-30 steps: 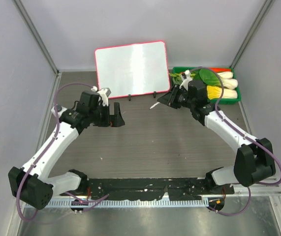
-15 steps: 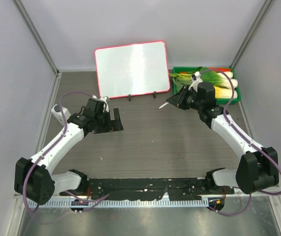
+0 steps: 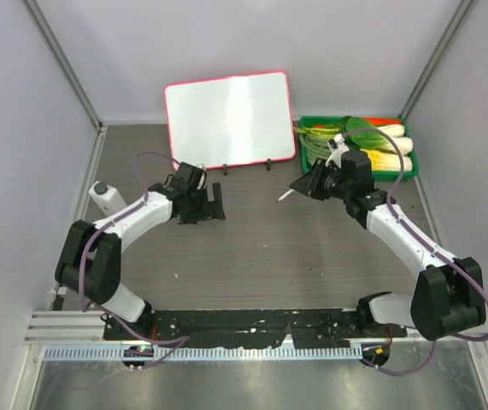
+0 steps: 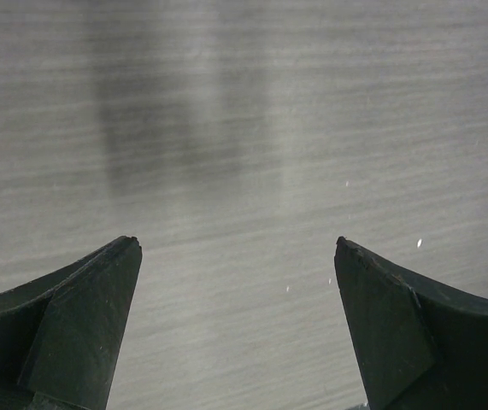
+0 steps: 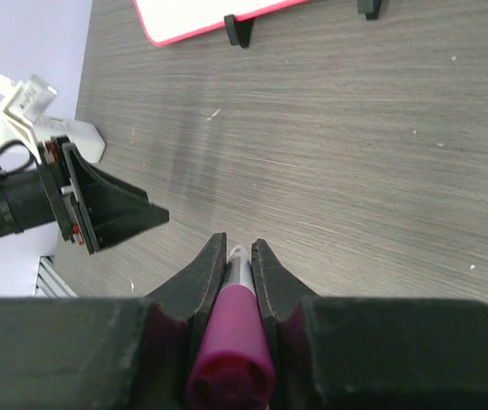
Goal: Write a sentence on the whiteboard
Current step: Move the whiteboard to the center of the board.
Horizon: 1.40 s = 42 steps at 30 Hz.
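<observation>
Though we have the marker point(image 5: 229, 354) in our grip, nothing is written yet.
Our right hand point(image 3: 301, 185) is clamped on the pen, its jaws pressed to both sides of the barrel and the tip pointing out over the counter point(image 3: 295, 256), well short of the board. The whiteboard point(image 3: 228, 120) stands propped at the back of the counter, just beside the green tray point(image 3: 395, 175) of vegetables, and from above its face reads plain white. We see no sentence on it, though glare could hide faint strokes. Our left hand point(image 4: 238, 248) hangs over bare counter with its 2 fingers spread wide apart and nothing between them. We judge the pick-up step done; bringing the tip to the board and writing every word is left.
</observation>
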### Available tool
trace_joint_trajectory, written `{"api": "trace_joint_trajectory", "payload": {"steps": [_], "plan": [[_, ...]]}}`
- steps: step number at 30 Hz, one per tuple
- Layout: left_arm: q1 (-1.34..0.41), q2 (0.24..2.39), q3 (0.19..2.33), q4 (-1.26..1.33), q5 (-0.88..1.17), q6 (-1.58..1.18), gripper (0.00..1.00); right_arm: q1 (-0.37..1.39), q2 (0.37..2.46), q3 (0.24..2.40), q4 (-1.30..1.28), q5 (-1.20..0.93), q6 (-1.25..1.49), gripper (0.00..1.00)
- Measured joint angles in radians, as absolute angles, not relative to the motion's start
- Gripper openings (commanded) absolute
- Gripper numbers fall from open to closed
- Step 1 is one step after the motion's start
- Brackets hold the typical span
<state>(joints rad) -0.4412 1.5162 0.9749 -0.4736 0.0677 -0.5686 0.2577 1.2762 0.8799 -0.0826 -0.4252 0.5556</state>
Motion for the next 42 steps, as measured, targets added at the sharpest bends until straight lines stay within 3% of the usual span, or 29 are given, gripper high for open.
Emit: {"api": "trace_joint_trajectory", "payload": {"steps": [5,16,19,25,32,37,40,42], "plan": [[-0.444,1.647,1.086,-0.443,0.022,-0.569,0.97,0.258,1.276,0.837,-0.072,-0.419,0.557,0.02],[-0.444,2.012,1.504,-0.453,-0.099,-0.521,0.81,0.258,1.277,0.836,-0.059,-0.405,0.558,0.02],[-0.445,2.092,1.604,-0.492,-0.138,-0.505,0.75,0.258,1.276,0.836,-0.060,-0.401,0.559,0.02],[-0.451,2.215,1.751,-0.560,-0.190,-0.471,0.54,0.258,1.268,0.826,-0.059,-0.390,0.559,0.02],[-0.457,2.327,1.922,-0.639,-0.219,-0.458,0.49,0.258,1.267,0.820,-0.057,-0.390,0.559,0.01],[-0.459,2.360,1.974,-0.667,-0.235,-0.442,0.25,0.258,1.267,0.819,-0.056,-0.391,0.558,0.01],[-0.459,2.377,2.001,-0.680,-0.236,-0.433,0.03,0.258,1.267,0.816,-0.054,-0.394,0.558,0.01],[-0.460,2.386,2.020,-0.700,-0.241,-0.435,0.00,0.258,1.267,0.812,-0.053,-0.395,0.558,0.01]]}}
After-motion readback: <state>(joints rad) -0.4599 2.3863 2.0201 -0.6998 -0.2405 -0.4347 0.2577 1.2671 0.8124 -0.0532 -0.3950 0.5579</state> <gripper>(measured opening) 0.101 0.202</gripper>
